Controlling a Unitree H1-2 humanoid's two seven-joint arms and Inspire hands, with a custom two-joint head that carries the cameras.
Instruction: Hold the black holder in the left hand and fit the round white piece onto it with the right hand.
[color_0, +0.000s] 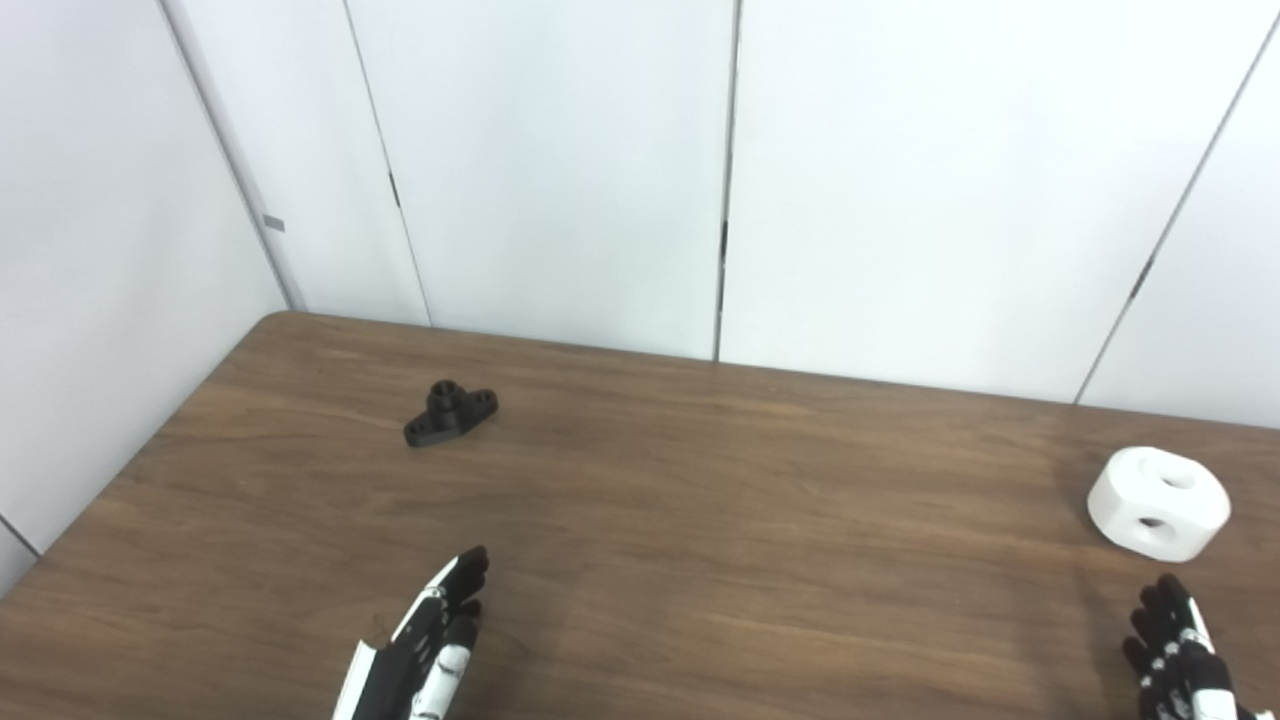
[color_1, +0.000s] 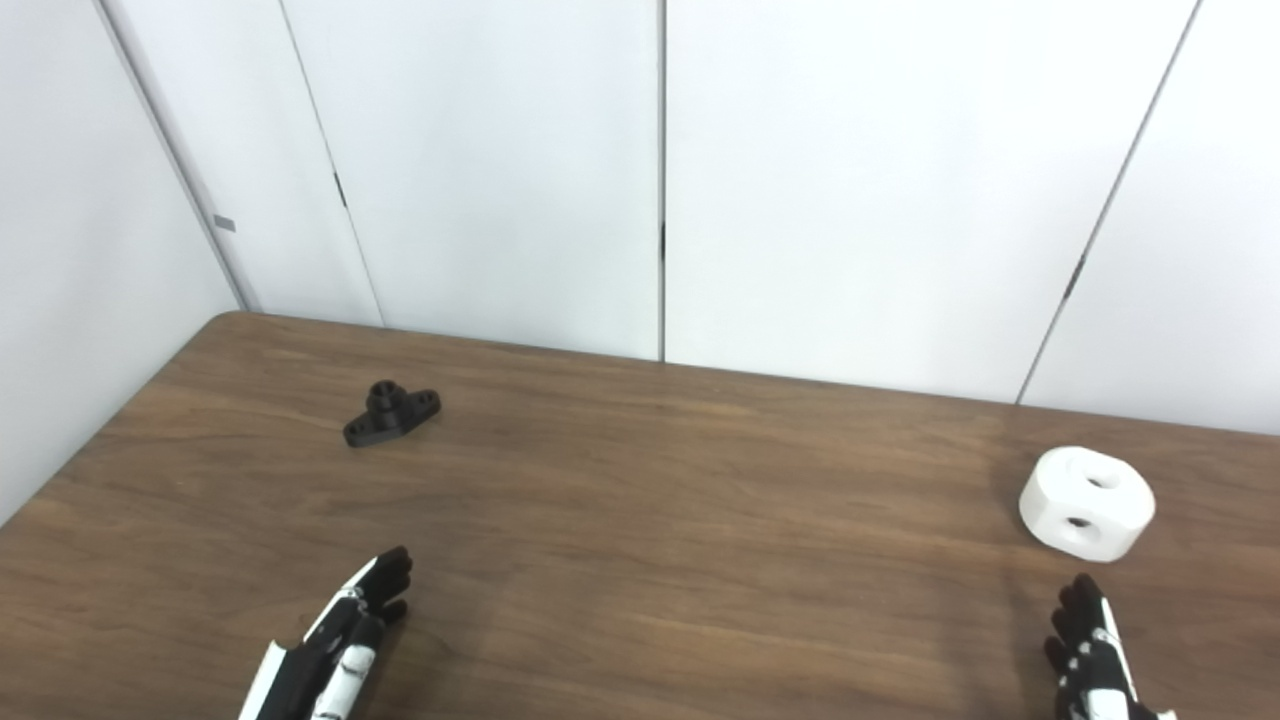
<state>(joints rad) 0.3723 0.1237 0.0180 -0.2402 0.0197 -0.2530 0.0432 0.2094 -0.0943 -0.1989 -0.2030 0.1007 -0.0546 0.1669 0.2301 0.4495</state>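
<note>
The black holder (color_0: 451, 412) lies flat on the brown table (color_0: 700, 520), far left of centre, a short post standing up from its base. At the right side rests the round white piece (color_0: 1158, 501), a thick disc with a hole on top and one in its side. My left hand (color_0: 430, 640) comes in at the bottom, well in front of the holder, fingers stretched out and empty. Just in front of the white piece, my right hand (color_0: 1180, 650) shows its fingers extended, holding nothing and apart from the piece.
White wall panels (color_0: 720, 180) stand right behind the table's far edge and along its left side. The table's left edge (color_0: 130, 470) runs diagonally close to the holder.
</note>
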